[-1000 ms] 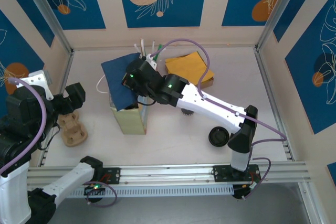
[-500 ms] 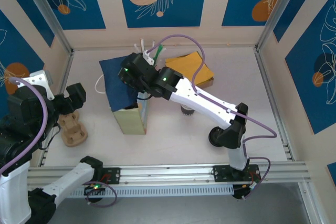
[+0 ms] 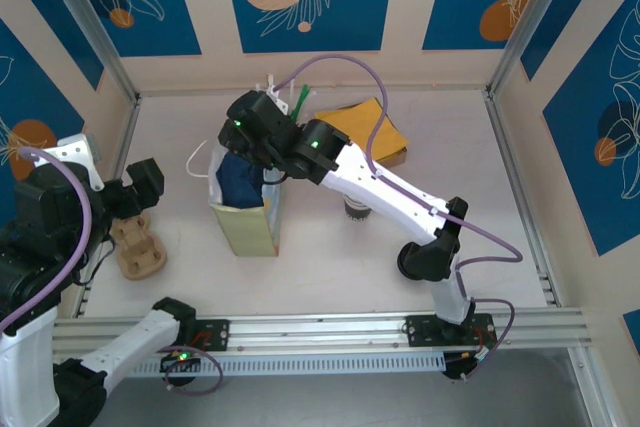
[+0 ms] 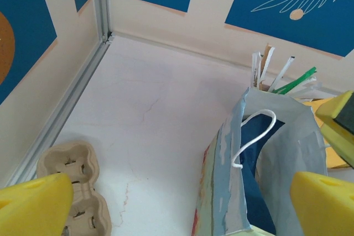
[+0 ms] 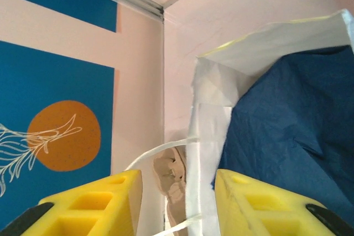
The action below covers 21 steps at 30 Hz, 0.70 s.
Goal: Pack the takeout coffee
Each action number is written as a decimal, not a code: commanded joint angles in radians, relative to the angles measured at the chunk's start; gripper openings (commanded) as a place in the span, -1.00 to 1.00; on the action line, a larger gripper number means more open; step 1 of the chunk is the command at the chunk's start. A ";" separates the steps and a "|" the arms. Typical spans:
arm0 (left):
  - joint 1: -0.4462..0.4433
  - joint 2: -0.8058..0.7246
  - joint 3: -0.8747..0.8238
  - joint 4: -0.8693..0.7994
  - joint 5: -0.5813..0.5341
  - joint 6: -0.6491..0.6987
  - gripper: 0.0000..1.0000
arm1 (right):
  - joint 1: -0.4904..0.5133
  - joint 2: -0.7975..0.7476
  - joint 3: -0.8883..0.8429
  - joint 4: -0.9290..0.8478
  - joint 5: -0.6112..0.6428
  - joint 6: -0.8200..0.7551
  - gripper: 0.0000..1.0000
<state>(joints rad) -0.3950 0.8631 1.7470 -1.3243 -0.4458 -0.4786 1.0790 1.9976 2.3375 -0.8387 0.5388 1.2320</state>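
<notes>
Cloth [image 3: 240, 179] now in bag [image 3: 247, 230], right fingers [image 5: 94, 205] parted

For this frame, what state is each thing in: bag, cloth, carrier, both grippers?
paper bag, upright, mouth open
blue cloth, crumpled inside the bag
cup carrier, lying flat, slots empty
left gripper, open, nothing between the fingers
right gripper, open, nothing between the fingers

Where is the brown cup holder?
From above, the cardboard cup holder lies on the left side of the table, a little left of the standing paper bag.
</notes>
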 commanded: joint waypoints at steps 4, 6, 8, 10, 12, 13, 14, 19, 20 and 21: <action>-0.011 0.008 -0.025 0.020 0.034 0.020 1.00 | 0.025 0.018 0.156 -0.057 0.001 -0.159 -0.11; -0.011 0.011 -0.034 0.026 0.043 0.020 1.00 | 0.030 0.021 0.208 -0.089 0.013 -0.208 -0.05; -0.011 0.017 -0.043 0.032 0.055 0.020 1.00 | 0.032 0.014 0.245 -0.120 0.024 -0.256 -0.02; -0.012 0.027 -0.045 0.039 0.072 0.020 1.00 | 0.030 -0.011 0.252 -0.149 0.051 -0.301 0.05; -0.011 0.039 -0.048 0.049 0.085 0.018 1.00 | 0.029 -0.055 0.221 -0.162 0.079 -0.357 0.19; -0.011 0.045 -0.050 0.054 0.091 0.019 1.00 | 0.026 -0.079 0.198 -0.168 0.091 -0.372 0.20; -0.011 0.054 -0.051 0.060 0.099 0.021 1.00 | 0.021 -0.111 0.169 -0.175 0.108 -0.381 0.29; -0.011 0.094 -0.071 0.095 0.123 0.038 1.00 | -0.016 -0.284 -0.080 -0.155 0.146 -0.403 0.82; -0.011 0.103 -0.080 0.104 0.125 0.043 1.00 | -0.022 -0.325 -0.143 -0.147 0.165 -0.409 0.86; -0.012 0.114 -0.087 0.109 0.124 0.046 1.00 | -0.028 -0.367 -0.202 -0.141 0.183 -0.405 0.89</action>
<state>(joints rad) -0.3962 0.9577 1.6791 -1.2564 -0.3466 -0.4614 1.0676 1.7287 2.2330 -0.9794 0.6449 0.8608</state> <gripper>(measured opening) 0.998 0.939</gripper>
